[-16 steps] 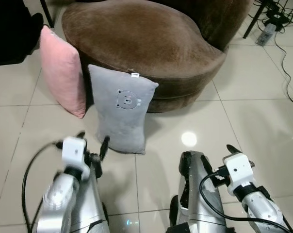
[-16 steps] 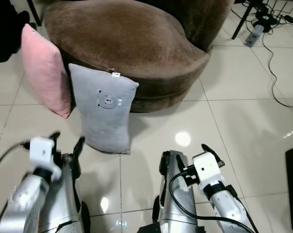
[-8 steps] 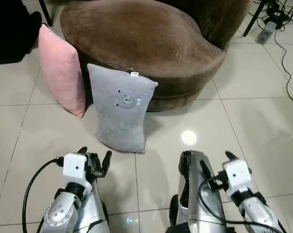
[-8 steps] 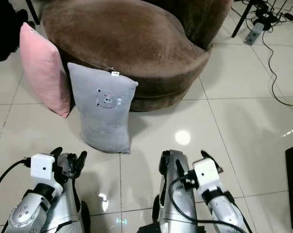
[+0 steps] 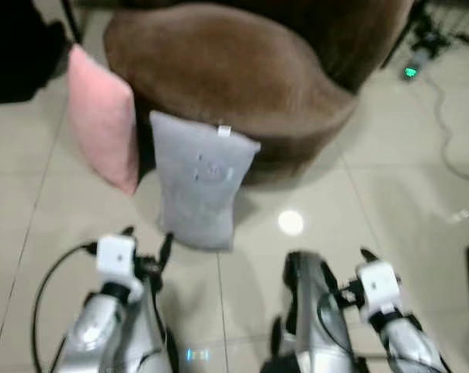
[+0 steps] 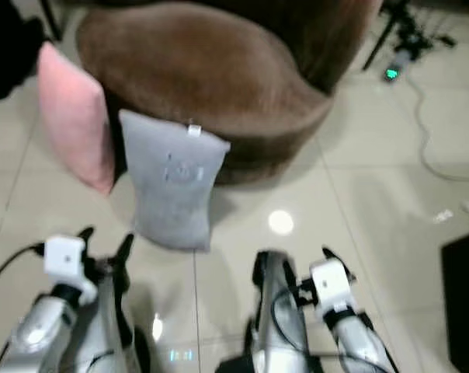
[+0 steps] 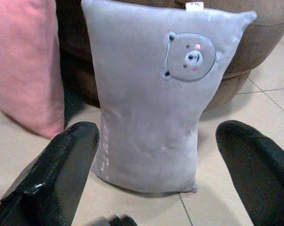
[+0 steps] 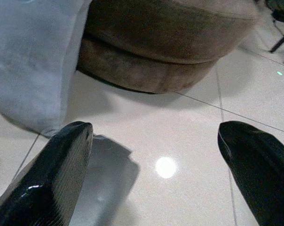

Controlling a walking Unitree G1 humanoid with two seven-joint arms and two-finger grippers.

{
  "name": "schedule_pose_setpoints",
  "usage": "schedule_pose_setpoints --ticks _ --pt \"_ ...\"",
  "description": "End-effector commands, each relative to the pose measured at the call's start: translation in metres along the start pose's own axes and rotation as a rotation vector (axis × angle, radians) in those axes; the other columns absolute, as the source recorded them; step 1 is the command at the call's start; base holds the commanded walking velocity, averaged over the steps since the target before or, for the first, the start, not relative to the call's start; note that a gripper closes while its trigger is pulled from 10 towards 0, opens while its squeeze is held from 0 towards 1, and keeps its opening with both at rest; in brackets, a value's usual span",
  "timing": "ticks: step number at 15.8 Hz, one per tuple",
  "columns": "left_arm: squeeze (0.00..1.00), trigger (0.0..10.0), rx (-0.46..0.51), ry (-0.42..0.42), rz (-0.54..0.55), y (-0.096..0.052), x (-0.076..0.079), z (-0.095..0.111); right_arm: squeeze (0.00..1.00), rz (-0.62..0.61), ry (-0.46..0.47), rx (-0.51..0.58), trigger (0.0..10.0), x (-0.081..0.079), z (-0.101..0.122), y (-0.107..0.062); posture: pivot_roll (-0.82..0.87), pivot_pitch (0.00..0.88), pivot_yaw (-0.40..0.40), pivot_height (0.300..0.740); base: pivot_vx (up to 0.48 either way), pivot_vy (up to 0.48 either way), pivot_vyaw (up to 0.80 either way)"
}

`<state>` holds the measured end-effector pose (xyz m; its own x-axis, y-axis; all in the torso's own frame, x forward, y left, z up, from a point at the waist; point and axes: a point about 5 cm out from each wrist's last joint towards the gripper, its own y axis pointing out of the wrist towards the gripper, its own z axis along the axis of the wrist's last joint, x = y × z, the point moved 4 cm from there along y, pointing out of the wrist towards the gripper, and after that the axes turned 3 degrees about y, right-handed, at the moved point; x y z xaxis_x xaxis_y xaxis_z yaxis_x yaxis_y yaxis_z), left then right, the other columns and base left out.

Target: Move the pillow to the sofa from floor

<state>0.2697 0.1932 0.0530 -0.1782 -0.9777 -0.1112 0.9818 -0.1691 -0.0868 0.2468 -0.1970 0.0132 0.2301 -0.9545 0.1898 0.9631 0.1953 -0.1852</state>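
grey pillow [image 7: 151, 103] stands on floor [image 5: 390, 186], leaning against brown sofa [image 5: 234, 78].

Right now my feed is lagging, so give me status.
Left gripper open, facing grey bear-patch pillow. Right gripper open, empty. Pillow on floor, leaning on brown sofa. Pink pillow beside it.

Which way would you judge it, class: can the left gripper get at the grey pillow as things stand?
Probably yes. The left gripper is open and faces the grey pillow, which stands on the floor leaning on the sofa. Only bare tile lies between. The pink pillow stands off to one side.
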Motion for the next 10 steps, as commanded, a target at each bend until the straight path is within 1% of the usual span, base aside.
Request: schedule_pose_setpoints --ticks 1,2,3,5,7,8,9,10 --pt "0.0 10.0 -0.002 -0.01 -0.021 0.001 0.01 0.0 0.0 -0.021 0.002 -0.051 10.0 0.006 -0.016 -0.009 0.08 0.219 -0.087 0.423 0.266 0.401 0.0" --pt "0.0 10.0 0.0 0.003 -0.03 0.003 0.011 0.001 0.0 -0.02 0.004 -0.06 10.0 0.006 -0.021 -0.009 0.08 0.219 -0.086 0.423 0.266 0.401 0.0" --pt "0.0 10.0 0.004 0.038 -0.03 0.006 0.011 0.004 0.0 -0.02 0.009 -0.077 10.0 0.006 -0.029 -0.01 0.08 0.22 -0.083 0.423 0.48 0.0 0.0" --pt "0.0 10.0 -0.001 0.058 -0.039 0.012 0.01 0.005 0.0 -0.015 0.016 -0.099 10.0 0.004 -0.037 -0.01 0.07 0.221 -0.081 0.423 0.48 0.0 0.0" --pt "0.0 10.0 -0.007 0.06 -0.05 0.012 0.012 0.004 0.0 -0.011 0.02 -0.103 10.0 0.001 -0.041 -0.009 0.07 0.222 -0.079 0.423 0.48 0.0 0.0" --pt "0.0 10.0 -0.012 0.074 -0.061 0.013 0.014 0.003 0.0 -0.011 0.022 -0.118 10.0 0.0 -0.046 -0.009 0.07 0.222 -0.078 0.423 0.48 0.0 0.0" --pt "0.0 10.0 -0.02 0.105 -0.063 0.014 0.015 0.003 0.0 -0.012 0.028 -0.158 10.0 0.0 -0.057 -0.011 0.07 0.222 -0.077 0.423 0.48 0.0 0.0" --pt "0.0 10.0 -0.025 0.112 -0.066 0.016 0.015 0.002 0.0 -0.012 0.03 -0.175 10.0 -0.001 -0.062 -0.012 0.07 0.222 -0.076 0.423 0.48 0.0 0.0"
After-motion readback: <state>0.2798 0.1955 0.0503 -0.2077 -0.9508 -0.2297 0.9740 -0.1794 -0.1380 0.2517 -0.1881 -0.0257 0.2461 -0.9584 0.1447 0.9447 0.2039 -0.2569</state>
